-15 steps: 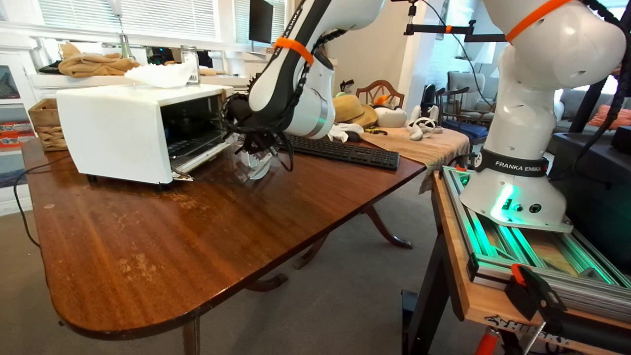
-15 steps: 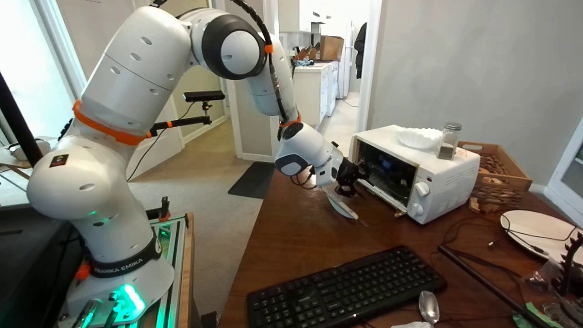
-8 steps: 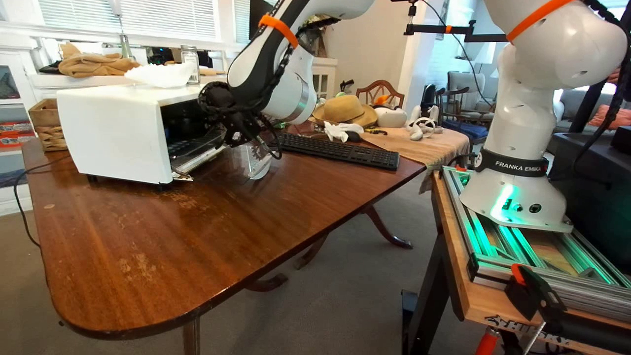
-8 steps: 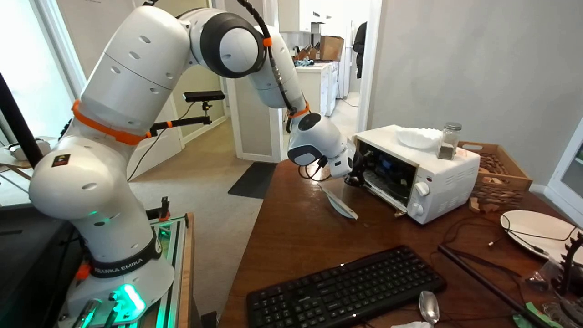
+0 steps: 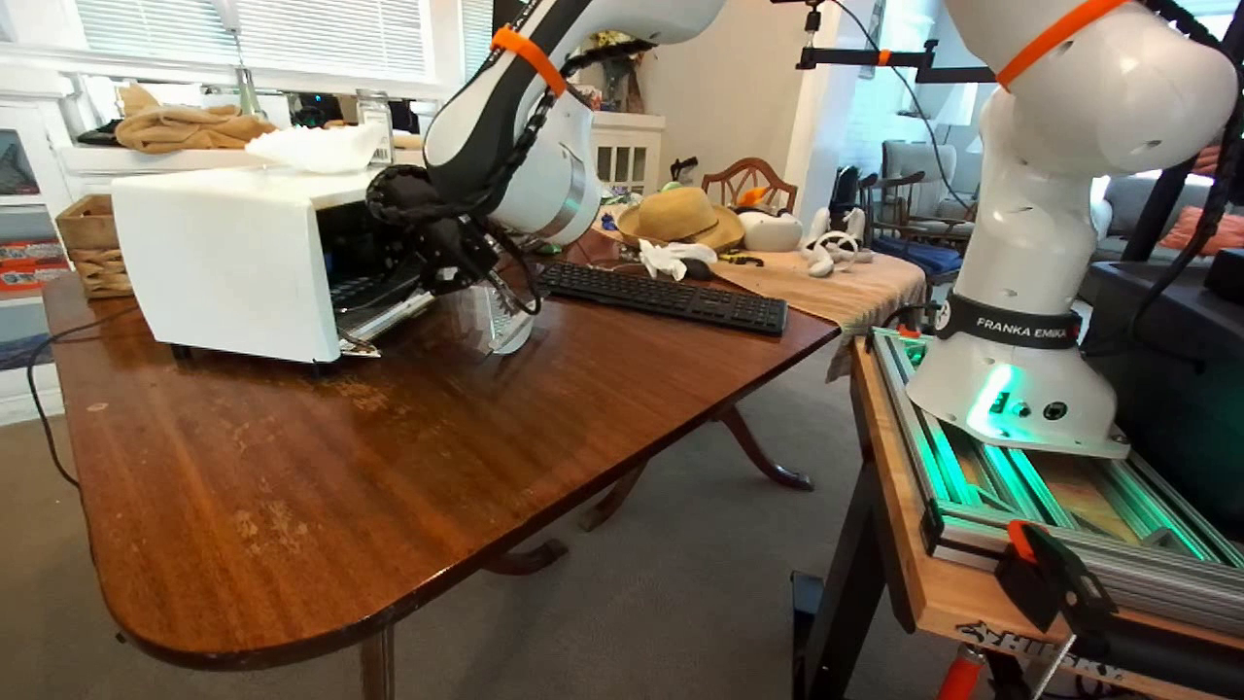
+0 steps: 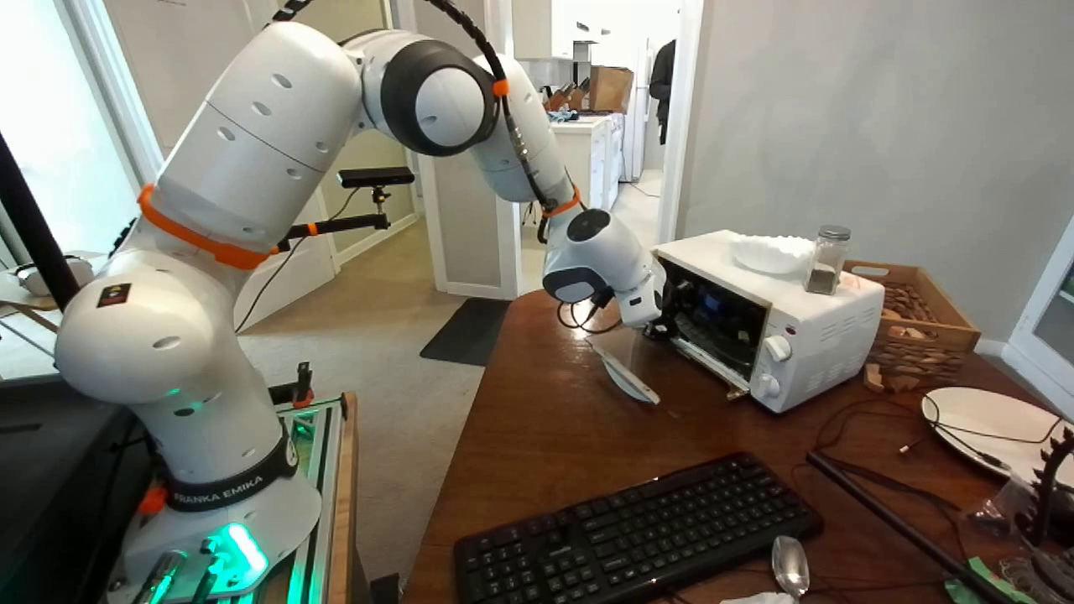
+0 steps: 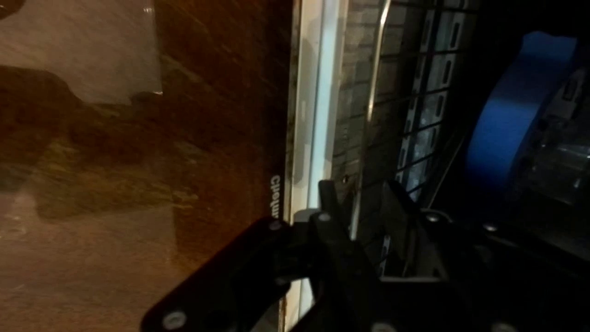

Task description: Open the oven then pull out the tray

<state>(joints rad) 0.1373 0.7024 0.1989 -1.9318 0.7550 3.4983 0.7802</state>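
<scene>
The white oven (image 5: 219, 262) stands on the table with its front open; it also shows in an exterior view (image 6: 826, 352). Its clear glass door (image 5: 478, 319) is folded down and out, with the white handle (image 6: 629, 379) at its outer edge. In the wrist view, a wire rack (image 7: 371, 99) with a bright front bar lies inside the opening. My gripper (image 7: 357, 189) is open at the opening, and the front bar passes between the fingertips in that view. Whether the fingers touch the bar cannot be told. In an exterior view my wrist hides most of the gripper (image 6: 659, 327).
A blue ring-shaped thing (image 7: 500, 115) sits inside the oven. A white dish (image 6: 772, 253) and a glass jar (image 6: 827, 260) stand on top of it. A woven basket (image 6: 923, 335) is beside it. A keyboard (image 6: 638, 537), spoon (image 6: 790, 566) and plate (image 6: 998, 424) lie on the table.
My arm has moved toward the oven, and the gripper has come across to the opening above the folded door. The oven and its door have not moved.
</scene>
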